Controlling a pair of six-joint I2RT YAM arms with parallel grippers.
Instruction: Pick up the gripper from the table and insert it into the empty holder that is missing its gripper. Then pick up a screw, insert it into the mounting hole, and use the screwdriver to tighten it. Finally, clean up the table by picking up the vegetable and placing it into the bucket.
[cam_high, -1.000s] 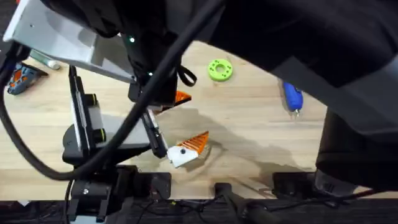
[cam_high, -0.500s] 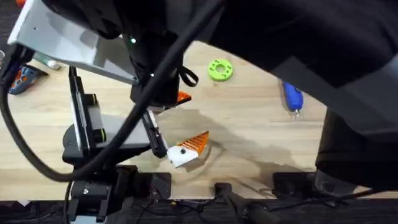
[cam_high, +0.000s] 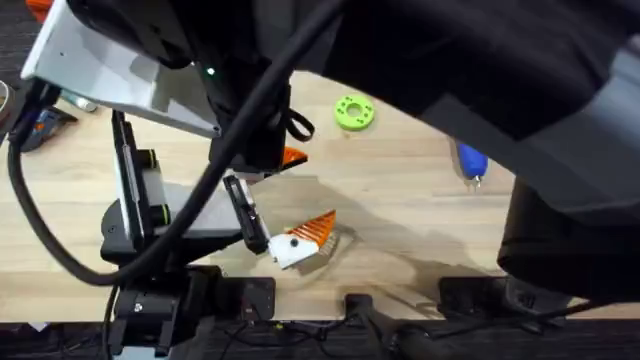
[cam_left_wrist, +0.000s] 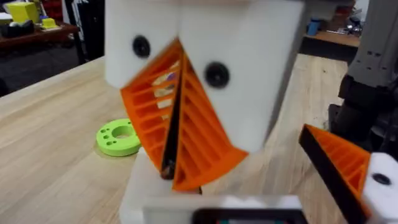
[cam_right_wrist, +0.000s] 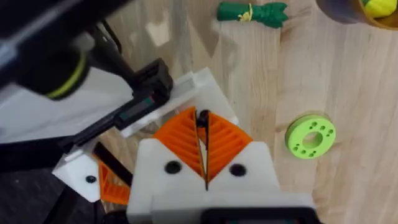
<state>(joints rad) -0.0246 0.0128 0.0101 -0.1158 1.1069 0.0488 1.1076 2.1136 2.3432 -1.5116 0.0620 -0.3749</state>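
Note:
My right gripper (cam_right_wrist: 202, 121) points down with its orange ribbed pads shut on a small dark screw (cam_right_wrist: 202, 116). Its tip is just over the white holder (cam_right_wrist: 214, 90) of my left gripper. The left wrist view shows the same right gripper (cam_left_wrist: 166, 167) from the side, above the holder (cam_left_wrist: 140, 190). The twin mount with an orange tip (cam_right_wrist: 102, 180) lies beside it. An orange wedge peeks from under my right arm (cam_high: 200, 90); I cannot tell if it is the gripper. The blue screwdriver (cam_high: 470, 160) lies at the right. The vegetable (cam_right_wrist: 252, 12) lies near the bucket (cam_right_wrist: 373, 9).
A lime-green disc (cam_high: 352, 112) sits at the back middle of the table. My left arm (cam_high: 130, 205) stretches across the left side. An orange and blue tool (cam_high: 35, 125) and a marker (cam_high: 78, 100) lie at the far left.
The large blurred arms under the camera have shifted slightly. The things on the table have not moved.

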